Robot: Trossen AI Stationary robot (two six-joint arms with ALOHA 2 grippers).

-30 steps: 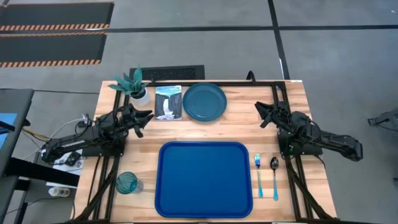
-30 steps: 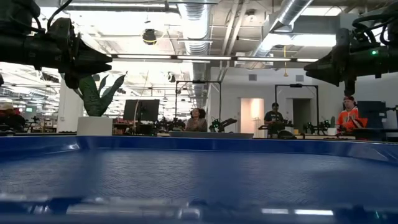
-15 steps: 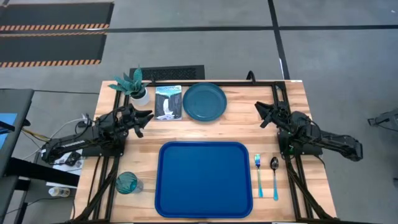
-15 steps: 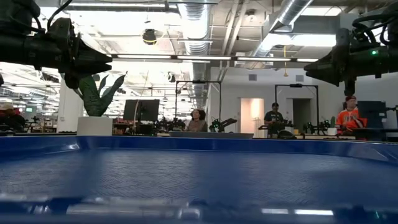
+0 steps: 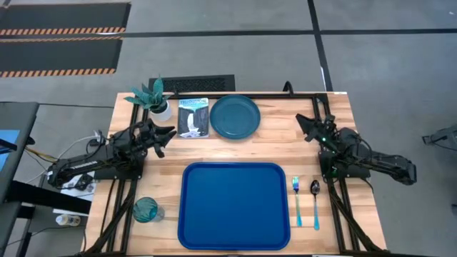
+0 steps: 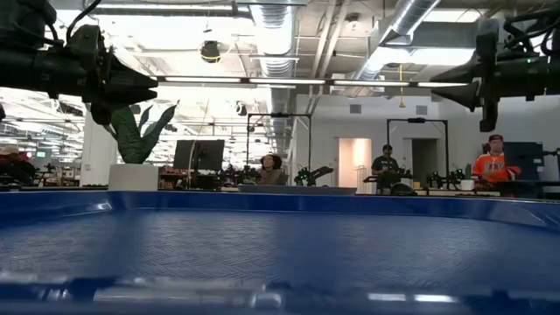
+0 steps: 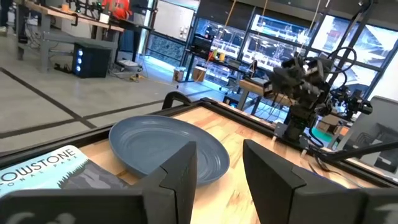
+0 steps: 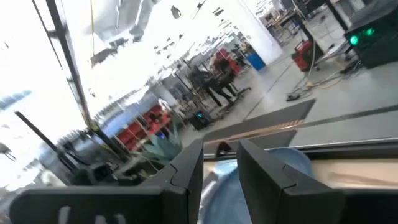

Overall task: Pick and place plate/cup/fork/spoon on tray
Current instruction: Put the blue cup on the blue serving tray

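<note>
1. Left pincer (image 5: pixel 168 132) hovers over the left part of the table (image 5: pixel 278 146), holding nothing; left wrist view shows its fingers (image 7: pixel 183 168) parted with a clear gap.
2. Right pincer (image 5: pixel 300 123) is up over the right part of the table, also holding nothing; right wrist view shows its fingers (image 8: pixel 186 165) apart, a narrow gap between them.
3. Plate (image 5: pixel 234 116) lies flat at the table's far edge, between the two pincers, ahead of the left one and well apart from the right one. Touched by neither.
4. Booklet (image 5: pixel 193 118) sits just beside the plate, close in front of the left pincer's tips.
5. White pot with a green plant (image 5: pixel 154 98) stands beyond the left pincer at the far left corner.
6. Tray (image 5: pixel 234 205) sits at the table's near middle, nearer the camera side than both pincers, nothing on it.
7. Cup (image 5: pixel 146 210) stands upright off the tray's left edge, behind the left pincer, near that arm's base.
8. Fork (image 5: pixel 296 199) and spoon (image 5: pixel 315 201) lie side by side, parallel, just right of the tray, behind the right pincer; fork is nearer the tray.
9. Low view: people in the room beyond the table, far off.
</note>
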